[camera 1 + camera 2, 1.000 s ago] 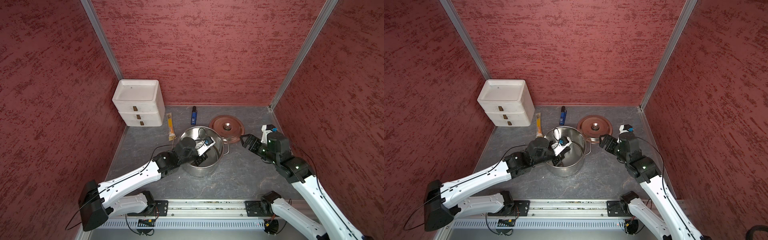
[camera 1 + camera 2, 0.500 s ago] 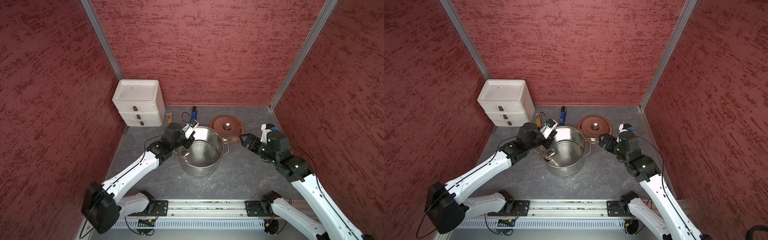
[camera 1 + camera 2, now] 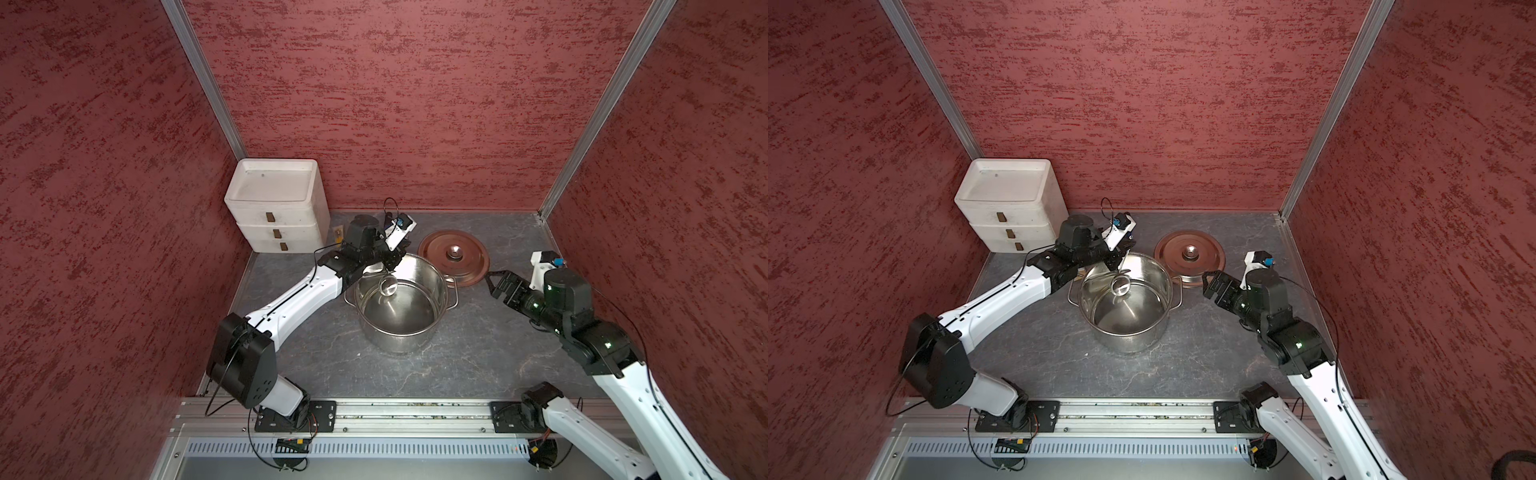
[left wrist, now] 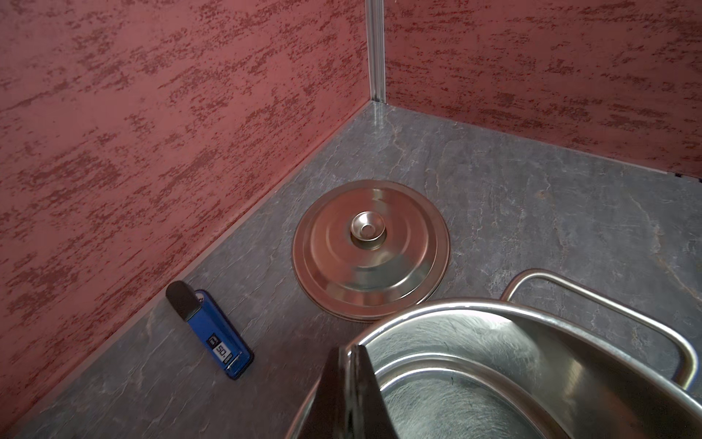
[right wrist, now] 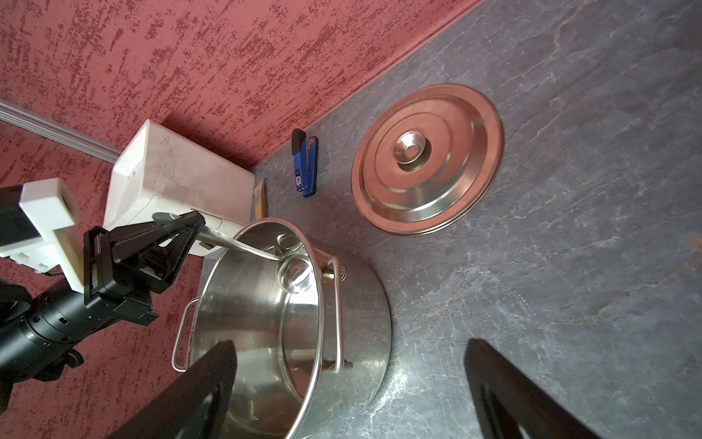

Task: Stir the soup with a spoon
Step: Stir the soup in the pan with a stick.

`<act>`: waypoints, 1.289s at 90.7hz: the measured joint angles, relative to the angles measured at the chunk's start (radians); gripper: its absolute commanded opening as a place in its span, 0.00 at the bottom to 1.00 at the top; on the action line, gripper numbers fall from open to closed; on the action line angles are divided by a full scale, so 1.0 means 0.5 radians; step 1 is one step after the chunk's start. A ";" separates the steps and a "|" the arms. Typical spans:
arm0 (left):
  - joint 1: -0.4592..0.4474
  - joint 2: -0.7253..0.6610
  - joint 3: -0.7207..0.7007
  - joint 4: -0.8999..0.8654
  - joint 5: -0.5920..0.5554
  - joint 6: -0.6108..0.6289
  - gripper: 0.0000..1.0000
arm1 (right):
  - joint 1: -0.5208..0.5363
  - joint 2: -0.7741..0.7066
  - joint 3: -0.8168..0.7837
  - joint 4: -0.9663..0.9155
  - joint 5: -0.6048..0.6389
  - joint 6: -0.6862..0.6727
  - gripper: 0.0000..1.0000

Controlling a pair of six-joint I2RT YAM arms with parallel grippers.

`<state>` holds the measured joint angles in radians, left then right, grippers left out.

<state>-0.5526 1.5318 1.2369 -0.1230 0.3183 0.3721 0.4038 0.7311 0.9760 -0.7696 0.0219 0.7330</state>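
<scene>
Spoon (image 5: pixel 293 275) bowl within pot (image 5: pixel 361 315), left claw (image 5: pixel 192 226) clamped on handle, right claw (image 3: pixel 492 284) spread, empty

One pot (image 3: pixel 400 344), one lid (image 3: pixel 434 259), one ladle (image 3: pixel 389 286), one blue gadget (image 4: pixel 216 342), one orange stick (image 5: pixel 260 197) — one three-drawer chest (image 3: pixel 274 208).

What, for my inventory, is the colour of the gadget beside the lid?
The gadget is blue, black-capped; left wrist view shows it best.

Polished steel gleams on the pot (image 3: pixel 432 299), ladle (image 3: pixel 388 286) mirror-bright too; lid (image 3: pixel 436 259) glossy metal, bench (image 3: pixel 478 353) matt grey stone-look, walls (image 3: pixel 374 104) rough-textured, drawers (image 3: pixel 274 216) matt white plastic.
</scene>
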 measured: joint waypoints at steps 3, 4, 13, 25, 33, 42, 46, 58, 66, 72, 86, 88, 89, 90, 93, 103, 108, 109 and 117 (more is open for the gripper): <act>-0.019 0.027 0.024 0.012 0.018 0.001 0.00 | 0.000 0.000 0.000 -0.005 0.002 0.000 0.98; -0.027 0.037 0.031 0.017 0.023 0.001 0.00 | 0.000 0.000 0.000 -0.006 0.003 0.000 0.99; -0.095 0.101 0.081 0.047 0.050 0.001 0.00 | 0.000 0.002 0.001 -0.018 0.003 0.000 0.98; -0.204 0.156 0.111 0.097 0.060 -0.001 0.00 | 0.000 0.026 0.012 -0.034 0.003 0.000 0.99; -0.288 0.168 0.112 0.138 0.059 -0.002 0.00 | 0.000 0.036 0.021 -0.037 0.003 0.000 0.98; -0.393 0.169 0.112 0.166 0.049 -0.002 0.00 | 0.000 0.035 0.021 -0.043 0.003 0.000 0.99; -0.439 0.169 0.112 0.173 0.041 -0.002 0.00 | 0.000 0.034 0.021 -0.043 0.003 0.000 0.99; -0.579 0.167 0.101 0.188 0.019 -0.018 0.00 | 0.000 0.020 0.021 -0.043 0.003 0.001 0.99; -0.666 0.143 0.045 0.201 -0.019 -0.037 0.00 | 0.000 0.009 0.021 -0.042 0.002 0.002 0.98; -0.735 0.098 -0.034 0.197 -0.047 -0.047 0.00 | 0.000 0.004 0.017 -0.040 0.002 0.002 0.99; -0.864 -0.101 -0.264 0.170 -0.127 -0.091 0.00 | 0.000 0.005 0.000 -0.036 0.002 0.002 0.99; -0.877 -0.134 -0.296 0.167 -0.136 -0.102 0.00 | 0.000 0.005 -0.002 -0.035 0.002 0.002 0.98; -0.882 -0.153 -0.314 0.163 -0.138 -0.106 0.00 | 0.000 0.006 -0.005 -0.034 0.001 0.002 0.98; -0.889 -0.173 -0.333 0.161 -0.147 -0.115 0.00 | 0.000 0.008 -0.005 -0.034 0.001 0.002 0.98; -0.903 -0.224 -0.379 0.158 -0.162 -0.130 0.00 | 0.000 0.012 -0.007 -0.034 0.000 0.002 0.98; -0.926 -0.406 -0.517 0.137 -0.227 -0.169 0.00 | 0.000 0.042 -0.007 -0.012 -0.007 0.002 0.98; -0.924 -0.479 -0.563 0.108 -0.264 -0.184 0.00 | 0.000 0.065 -0.007 0.001 -0.014 0.001 0.99; -0.922 -0.496 -0.575 0.098 -0.275 -0.187 0.00 | 0.000 0.070 -0.007 0.003 -0.014 0.001 0.98; -0.885 -0.606 -0.637 0.025 -0.329 -0.210 0.00 | 0.000 0.110 -0.007 0.022 -0.034 0.001 0.99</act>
<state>-0.9951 1.2289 0.9184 -0.1104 0.1539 0.2672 0.4038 0.7860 0.9726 -0.7586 0.0048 0.7334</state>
